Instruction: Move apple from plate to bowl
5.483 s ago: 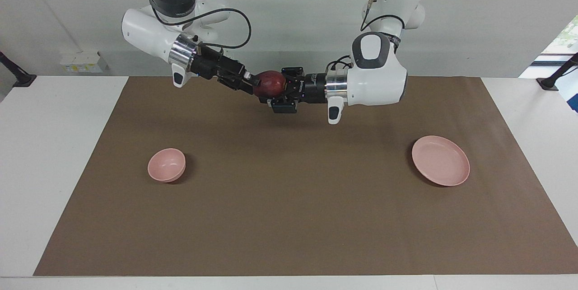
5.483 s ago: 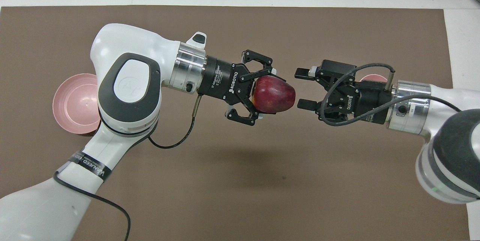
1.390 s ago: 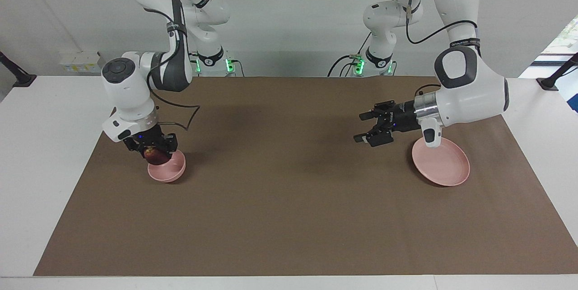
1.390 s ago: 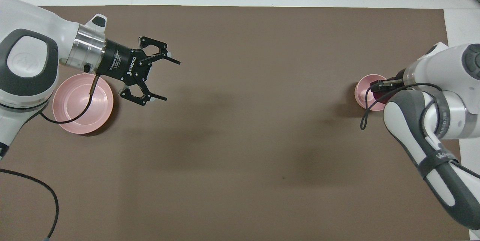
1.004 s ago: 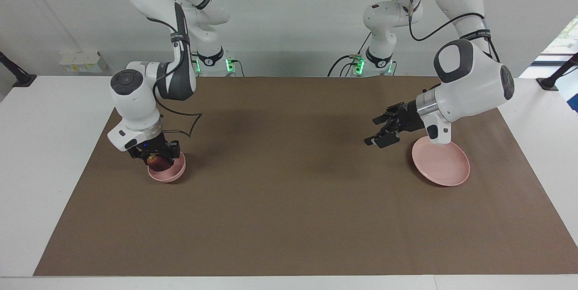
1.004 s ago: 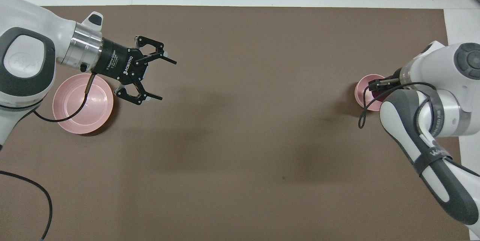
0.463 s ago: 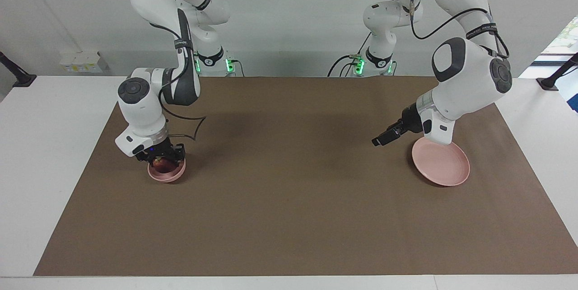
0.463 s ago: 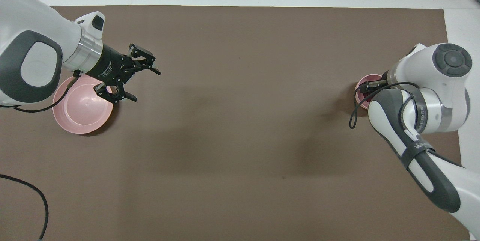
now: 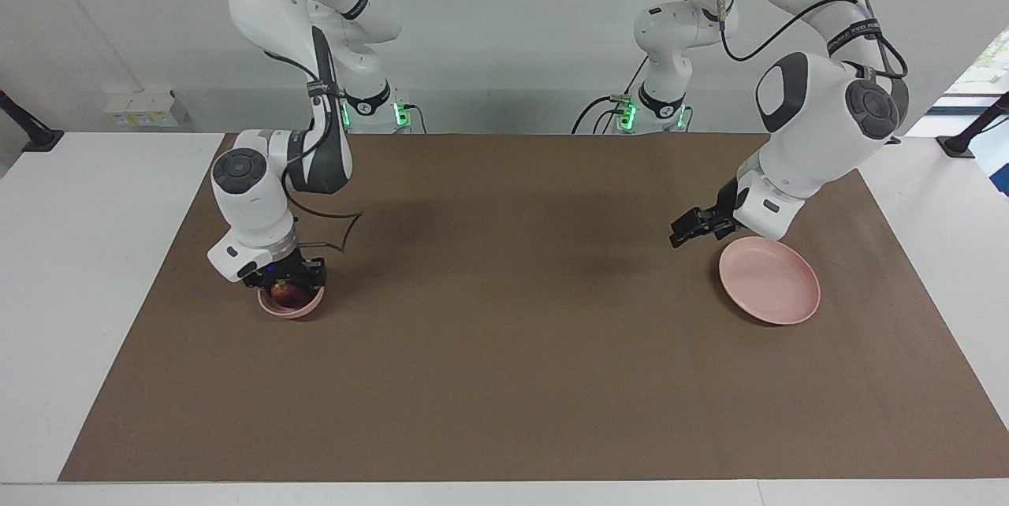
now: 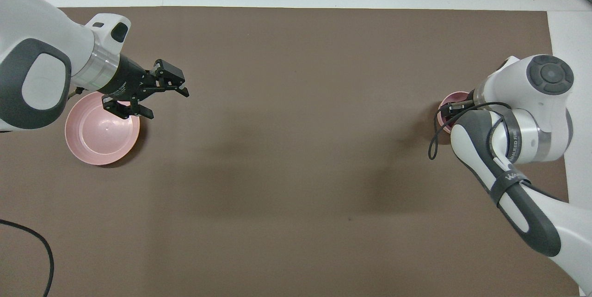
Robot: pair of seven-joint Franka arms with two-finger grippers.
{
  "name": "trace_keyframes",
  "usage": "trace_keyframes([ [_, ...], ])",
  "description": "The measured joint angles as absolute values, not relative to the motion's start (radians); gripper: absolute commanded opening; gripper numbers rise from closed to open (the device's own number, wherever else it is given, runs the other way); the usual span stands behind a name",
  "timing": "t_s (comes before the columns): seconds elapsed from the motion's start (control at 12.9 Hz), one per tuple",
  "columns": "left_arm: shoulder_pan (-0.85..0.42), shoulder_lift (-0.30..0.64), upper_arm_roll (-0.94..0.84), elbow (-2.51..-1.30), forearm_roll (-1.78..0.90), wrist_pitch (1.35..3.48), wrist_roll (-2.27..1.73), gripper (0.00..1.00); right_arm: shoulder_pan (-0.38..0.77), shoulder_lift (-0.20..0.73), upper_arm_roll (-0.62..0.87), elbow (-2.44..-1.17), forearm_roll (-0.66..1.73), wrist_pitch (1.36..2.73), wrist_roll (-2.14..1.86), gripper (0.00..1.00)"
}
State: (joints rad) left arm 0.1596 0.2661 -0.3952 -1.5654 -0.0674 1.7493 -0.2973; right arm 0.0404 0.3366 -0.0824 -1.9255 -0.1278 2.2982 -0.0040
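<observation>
Right end effector (image 9: 285, 280) sat low in the bowl (image 9: 292, 303), w/ the apple (image 9: 288, 291) directly under it; fingers appeared clamped on the apple, though the wrist hid much of them in the overhead view. The apple looked down inside the bowl, at or near its floor; can't tell if it was resting there or hanging in the grip. Left end effector (image 9: 695, 225) hovered over the bench (image 9: 504, 380) just beside the plate (image 9: 772, 285), on the side farther from the robots and toward the bench's middle, fingers apart and holding nothing, that arm waiting

Risks, as I judge them: if the right fingers part while the apple is off-centre or not yet seated, it may roll against the wall, rock the small bowl or hop the rim. If the arm lifts before the fingers clear, a fingertip could catch the rim and drag or tip the bowl, since it's light and deep. Pushing down further could skid the bowl on the brown mat (image 9: 504, 427)

Containers: bowl at the right arm's end of the bench held the apple plus the fingertips. Plate at the left arm's end was bare
</observation>
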Motion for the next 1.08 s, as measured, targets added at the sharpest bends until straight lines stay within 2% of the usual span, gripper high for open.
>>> trace_keyframes([
  [0.39, 0.113, 0.230, -0.398, -1.561, -0.001, 1.784, -0.245, 1.00, 0.040, 0.333, -0.083, -1.914, -0.128, 2.297, 0.010, 1.00],
  [0.62, 0.115, 0.227, -0.383, -1.553, 0.002, 1.811, -0.181, 1.00, 0.041, 0.287, -0.083, -1.896, -0.122, 2.236, 0.019, 1.00],
  [0.93, 0.098, 0.208, -0.335, -1.540, 0.005, 1.812, -0.128, 1.00, 0.042, 0.137, -0.075, -1.821, -0.106, 1.978, 0.028, 1.00],
  [1.08, -0.011, 0.182, -0.171, -1.534, 0.005, 1.812, -0.051, 1.00, 0.046, 0.090, -0.067, -1.742, -0.071, 1.818, 0.028, 1.00],
])
